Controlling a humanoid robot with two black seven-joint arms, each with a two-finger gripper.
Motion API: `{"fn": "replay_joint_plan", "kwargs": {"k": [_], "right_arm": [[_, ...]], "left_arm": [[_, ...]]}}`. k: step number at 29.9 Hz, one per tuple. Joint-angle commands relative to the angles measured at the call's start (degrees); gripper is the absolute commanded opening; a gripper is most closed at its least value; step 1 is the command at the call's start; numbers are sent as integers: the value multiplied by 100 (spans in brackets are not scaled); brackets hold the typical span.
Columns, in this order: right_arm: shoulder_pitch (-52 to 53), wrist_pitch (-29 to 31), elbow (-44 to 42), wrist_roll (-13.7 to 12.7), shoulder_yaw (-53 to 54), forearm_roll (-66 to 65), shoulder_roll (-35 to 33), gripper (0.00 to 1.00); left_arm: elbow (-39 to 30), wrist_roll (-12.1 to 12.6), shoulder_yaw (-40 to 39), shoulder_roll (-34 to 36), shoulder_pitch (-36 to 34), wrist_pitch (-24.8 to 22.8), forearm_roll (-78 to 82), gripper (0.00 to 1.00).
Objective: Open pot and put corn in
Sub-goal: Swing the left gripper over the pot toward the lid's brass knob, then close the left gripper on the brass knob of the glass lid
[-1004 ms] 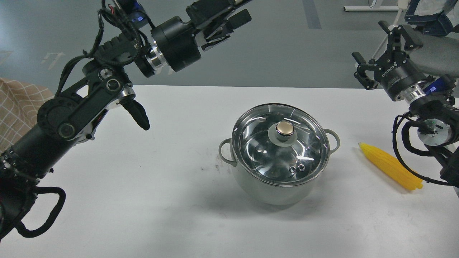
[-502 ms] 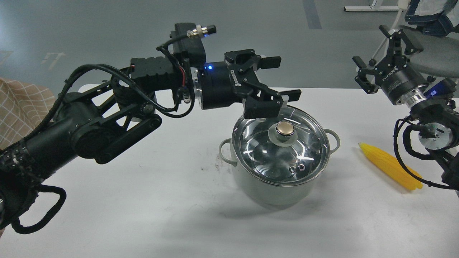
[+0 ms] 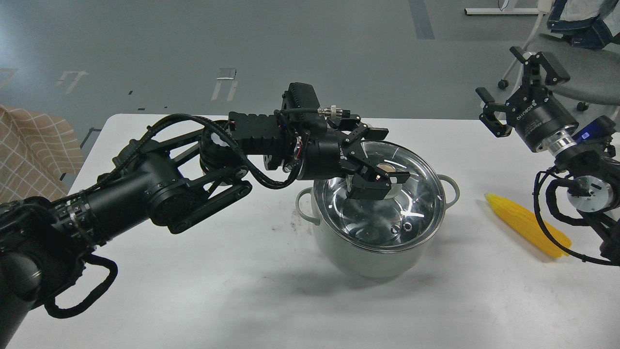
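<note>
The pale grey-green pot [image 3: 361,257] stands on the white table [image 3: 218,291], right of centre, covered by its round glass lid [image 3: 411,198]. My left gripper [image 3: 381,161] reaches in from the left over the lid, open, with one finger on each side of the brass-coloured knob [image 3: 387,168], which is partly hidden by the fingers. I cannot tell if they touch it. The yellow corn [image 3: 528,225] lies on the table to the right of the pot, tip toward the pot. My right gripper [image 3: 499,72] hangs open and empty above the table's far right corner.
A checked beige cloth [image 3: 29,150] lies off the table's left edge. A grey chair [image 3: 581,72] stands behind my right arm. The right arm's cables [image 3: 547,213] hang close over the corn's thick end.
My left arm has swung down and right from high above the table's far edge, and its gripper now straddles the lid knob. The right gripper dropped slightly. Pot, lid and corn have not moved.
</note>
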Motion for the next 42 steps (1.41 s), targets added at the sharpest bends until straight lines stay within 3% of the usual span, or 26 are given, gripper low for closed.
{"fn": "replay_joint_plan", "kwargs": {"k": [1, 13, 32, 40, 42], "right_arm": [[-14, 0, -1, 0, 0, -9, 8, 98], [-49, 0, 60, 0, 0, -9, 17, 98], [-111, 0, 69, 0, 0, -17, 26, 98], [-111, 0, 69, 0, 0, -17, 26, 98], [-111, 0, 69, 0, 0, -17, 35, 98]], "left_arm": [[39, -4, 215, -4, 46, -3, -1, 96], [258, 40, 242, -22, 178, 305, -1, 91], [408, 66, 242, -154, 318, 393, -1, 87], [408, 101, 242, -154, 371, 393, -1, 54], [408, 171, 224, -162, 397, 401, -1, 39]]}}
